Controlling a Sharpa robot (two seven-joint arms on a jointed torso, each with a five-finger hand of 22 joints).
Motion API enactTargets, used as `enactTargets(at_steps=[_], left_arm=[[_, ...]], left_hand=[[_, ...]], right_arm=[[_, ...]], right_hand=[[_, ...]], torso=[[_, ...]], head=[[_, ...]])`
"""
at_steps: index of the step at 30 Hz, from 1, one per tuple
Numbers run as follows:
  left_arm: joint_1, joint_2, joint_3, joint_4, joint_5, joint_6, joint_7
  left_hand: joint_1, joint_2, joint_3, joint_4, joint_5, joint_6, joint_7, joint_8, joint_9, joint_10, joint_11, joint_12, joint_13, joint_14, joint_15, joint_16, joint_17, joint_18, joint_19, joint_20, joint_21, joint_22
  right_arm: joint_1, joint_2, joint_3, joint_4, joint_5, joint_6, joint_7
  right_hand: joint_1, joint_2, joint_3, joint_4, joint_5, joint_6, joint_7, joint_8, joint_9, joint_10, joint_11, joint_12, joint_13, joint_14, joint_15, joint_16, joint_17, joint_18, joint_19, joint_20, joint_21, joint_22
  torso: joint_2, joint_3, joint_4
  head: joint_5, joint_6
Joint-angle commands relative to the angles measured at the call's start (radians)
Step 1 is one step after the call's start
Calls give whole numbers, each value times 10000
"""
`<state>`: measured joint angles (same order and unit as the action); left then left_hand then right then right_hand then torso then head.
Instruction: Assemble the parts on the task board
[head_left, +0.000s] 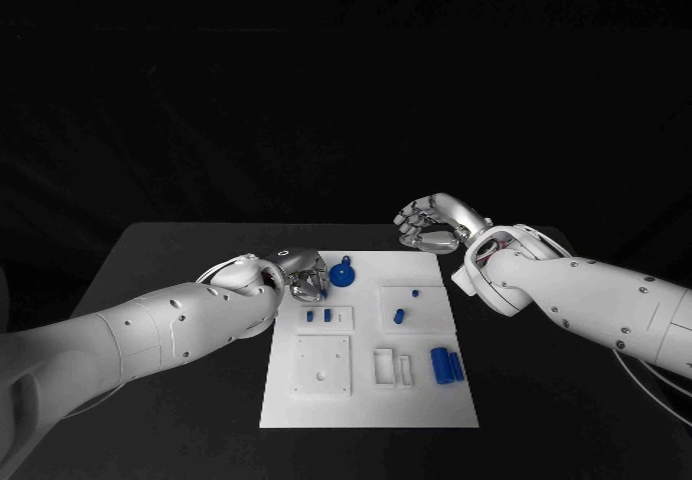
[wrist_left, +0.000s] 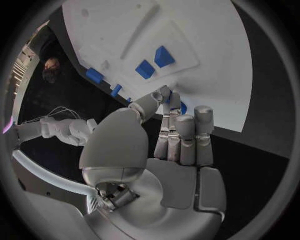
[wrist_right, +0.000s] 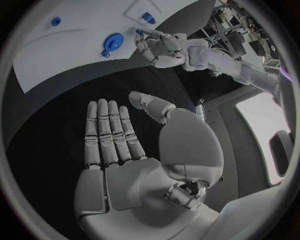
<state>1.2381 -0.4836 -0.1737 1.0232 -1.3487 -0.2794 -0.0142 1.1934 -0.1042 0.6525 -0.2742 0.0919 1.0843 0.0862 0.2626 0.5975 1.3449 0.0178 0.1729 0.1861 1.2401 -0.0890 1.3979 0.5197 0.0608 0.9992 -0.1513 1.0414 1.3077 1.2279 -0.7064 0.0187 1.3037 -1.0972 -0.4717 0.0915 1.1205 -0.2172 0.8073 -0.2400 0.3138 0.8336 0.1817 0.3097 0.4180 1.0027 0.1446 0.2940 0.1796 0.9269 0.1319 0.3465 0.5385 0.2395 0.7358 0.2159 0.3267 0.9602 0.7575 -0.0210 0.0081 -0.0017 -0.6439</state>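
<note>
Black worktop (head_left: 173, 250), white task board (head_left: 368, 345) lying at centre, long side running near to far.

Left hand (head_left: 300, 275) at the board's far-left edge, fingers curled down at the rim just beside the round blue part (head_left: 342, 273); in the left wrist view, fingers (wrist_left: 184, 135) bent and side by side, tips at the board edge, thumb bent across toward them. Cannot tell whether anything is pinched there, nor whether the fingertips touch the round part.

Right hand (head_left: 433, 225) hovering over the worktop just beyond the board's far-right corner, holding nothing; in the right wrist view, fingers (wrist_right: 109, 132) partly curled, thumb spread out to the side, palm open.

Remaining blue parts on the board, largest first: two long pieces (head_left: 447, 366) side by side at the near-right edge; pair of short pieces (head_left: 319, 315) in a recess mid-left; small piece (head_left: 400, 317) mid-right; tiny piece (head_left: 415, 293) in the recess just beyond it.
</note>
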Motion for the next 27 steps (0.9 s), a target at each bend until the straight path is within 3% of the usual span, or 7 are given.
enactTargets(at_steps=[1, 10, 19, 27], left_arm=[[11, 28, 2, -48, -32, 252, -43], [11, 21, 2, -110, -48, 240, -75], [-28, 300, -6, -391, 113, 407, 56], [-41, 315, -63, -446, 134, 659, 18]], left_hand=[[-22, 83, 55, 5, 43, 117, 16, 29, 9, 101, 21, 32, 10, 20, -35, 1, -17, 620, 52, -312, 57, 158], [-22, 88, 59, 1, 38, 116, 16, 27, 9, 104, 21, 24, 10, 19, -34, -3, -20, 619, 50, -315, 58, 157], [-34, 94, 58, 4, 31, 117, 18, 26, 8, 112, 21, 16, 12, 18, -34, -7, -23, 615, 48, -316, 58, 156], [-52, 109, 57, 8, 22, 112, 21, 21, 7, 120, 22, 5, 14, 15, -34, -12, -27, 610, 44, -318, 58, 155]], right_arm=[[0, 7, 5, 6, -10, 73, 108], [0, 5, 5, 6, -10, 73, 111], [0, 48, 5, -9, -10, 78, 116], [0, 32, 5, -6, -10, 78, 111]], right_hand=[[106, -6, -52, -17, 53, -10, 15, 67, -16, 46, 12, -43, -10, -27, 26, -60, -9, -3, -86, 12, -48, 4], [108, -6, -53, -18, 57, -9, 15, 67, -18, 47, 12, -48, -20, -29, 27, -64, -11, -3, -88, 13, -53, 5], [110, -6, -54, -19, 59, -8, 15, 68, -21, 49, 12, -54, -31, -30, 27, -68, -14, -2, -91, 16, -59, 7], [108, -6, -57, -17, 59, -8, 15, 68, -24, 52, 13, -58, -40, -30, 28, -72, -16, -2, -93, 18, -63, 8]], torso=[[-1, 8, -5], [2, 13, -2], [3, 9, -6], [-2, 16, -12]], head=[[10, -9], [38, -14], [40, -21], [49, -45]])
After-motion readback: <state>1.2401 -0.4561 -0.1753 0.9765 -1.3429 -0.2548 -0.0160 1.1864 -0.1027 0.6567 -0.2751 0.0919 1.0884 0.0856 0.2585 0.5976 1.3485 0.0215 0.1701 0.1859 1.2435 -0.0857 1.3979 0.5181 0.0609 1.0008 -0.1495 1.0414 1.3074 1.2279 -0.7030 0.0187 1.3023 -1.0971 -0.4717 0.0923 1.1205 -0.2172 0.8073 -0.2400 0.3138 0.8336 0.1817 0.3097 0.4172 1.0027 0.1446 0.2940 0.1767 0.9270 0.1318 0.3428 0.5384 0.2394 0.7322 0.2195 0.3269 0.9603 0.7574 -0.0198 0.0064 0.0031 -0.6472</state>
